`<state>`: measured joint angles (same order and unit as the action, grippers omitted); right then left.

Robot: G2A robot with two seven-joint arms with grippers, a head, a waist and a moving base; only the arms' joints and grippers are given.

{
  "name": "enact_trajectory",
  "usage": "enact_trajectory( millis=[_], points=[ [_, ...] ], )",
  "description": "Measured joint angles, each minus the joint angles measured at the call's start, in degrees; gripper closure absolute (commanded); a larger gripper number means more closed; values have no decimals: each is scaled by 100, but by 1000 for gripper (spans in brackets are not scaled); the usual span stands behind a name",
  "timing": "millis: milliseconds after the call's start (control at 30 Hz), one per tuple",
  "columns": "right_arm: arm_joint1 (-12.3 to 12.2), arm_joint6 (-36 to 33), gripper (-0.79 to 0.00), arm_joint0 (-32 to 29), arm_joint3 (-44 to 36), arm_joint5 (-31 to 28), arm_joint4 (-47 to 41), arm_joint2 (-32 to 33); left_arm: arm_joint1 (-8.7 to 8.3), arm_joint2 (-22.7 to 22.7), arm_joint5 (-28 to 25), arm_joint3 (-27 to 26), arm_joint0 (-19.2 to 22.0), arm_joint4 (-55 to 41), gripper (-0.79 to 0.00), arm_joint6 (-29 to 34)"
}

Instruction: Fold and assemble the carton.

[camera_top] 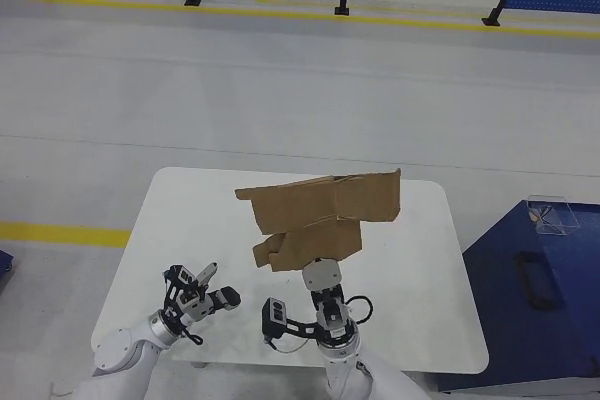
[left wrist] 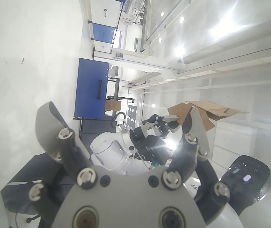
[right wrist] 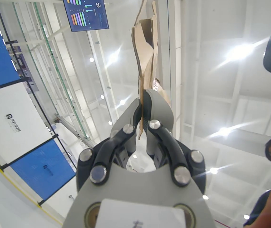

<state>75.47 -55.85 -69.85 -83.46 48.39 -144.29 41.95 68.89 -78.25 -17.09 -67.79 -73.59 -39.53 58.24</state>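
The carton (camera_top: 320, 215) is a flattened brown cardboard piece, partly folded, held tilted up above the middle of the white table (camera_top: 410, 320). My right gripper (camera_top: 321, 270) is shut on its near lower edge; in the right wrist view the fingertips (right wrist: 142, 105) pinch the cardboard, and the carton (right wrist: 145, 50) rises edge-on beyond them. My left gripper (camera_top: 195, 285) stands open and holds nothing, near the table's front left, well apart from the carton. Between its spread fingers (left wrist: 123, 119), the left wrist view shows the right gripper (left wrist: 167, 124) holding the carton (left wrist: 209, 111).
A blue cabinet (camera_top: 545, 300) stands off the table's right side, with a clear plastic holder (camera_top: 552, 214) on its top. The table's left and right parts are bare. A yellow floor line (camera_top: 50, 234) runs to the left.
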Motion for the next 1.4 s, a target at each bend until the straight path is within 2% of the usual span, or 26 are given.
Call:
enact_trajectory(
  millis=[100,200,267,400,467,533,567,633,767,867,1000,1067,1300,1400],
  points=[
    [100,7,0,-85,14,11,484,335,0,0,0,0,0,0,-785,0],
    [137,-527,0,-67,94,-531,1748,676,0,0,0,0,0,0,-785,0],
    [118,-1376,0,11,284,-1389,3113,825,0,0,0,0,0,0,-785,0],
    [26,-2946,0,300,1016,-3192,5241,1185,0,0,0,0,0,0,-785,0],
    [-27,-3233,0,419,1211,-4289,6094,1523,0,0,0,0,0,0,-785,0],
    [-85,-3226,0,409,1175,-5215,6696,1850,0,0,0,0,0,0,-785,0],
    [-129,-3165,0,358,1082,-5821,7064,2090,0,0,0,0,0,0,-785,0],
    [-196,-2909,0,224,796,-6648,7646,2470,0,0,0,0,0,0,-785,0],
    [-323,-1502,0,-442,-482,-8175,9451,3326,0,0,0,0,0,0,-785,0],
    [-379,-518,0,-951,-1244,-9163,10806,3740,0,0,0,0,0,0,-785,0],
    [-419,651,0,-1420,-1727,-10337,12547,3971,0,0,0,0,0,0,-785,0],
    [-420,785,0,-1442,-1740,-10476,12869,3966,0,0,0,0,0,0,-785,0],
    [-420,723,0,-1430,-1735,-10405,12716,3967,0,0,0,0,0,0,-785,0],
    [-424,952,0,-1416,-1907,-10536,13190,4353,0,0,0,0,0,0,-785,0]
  ],
)
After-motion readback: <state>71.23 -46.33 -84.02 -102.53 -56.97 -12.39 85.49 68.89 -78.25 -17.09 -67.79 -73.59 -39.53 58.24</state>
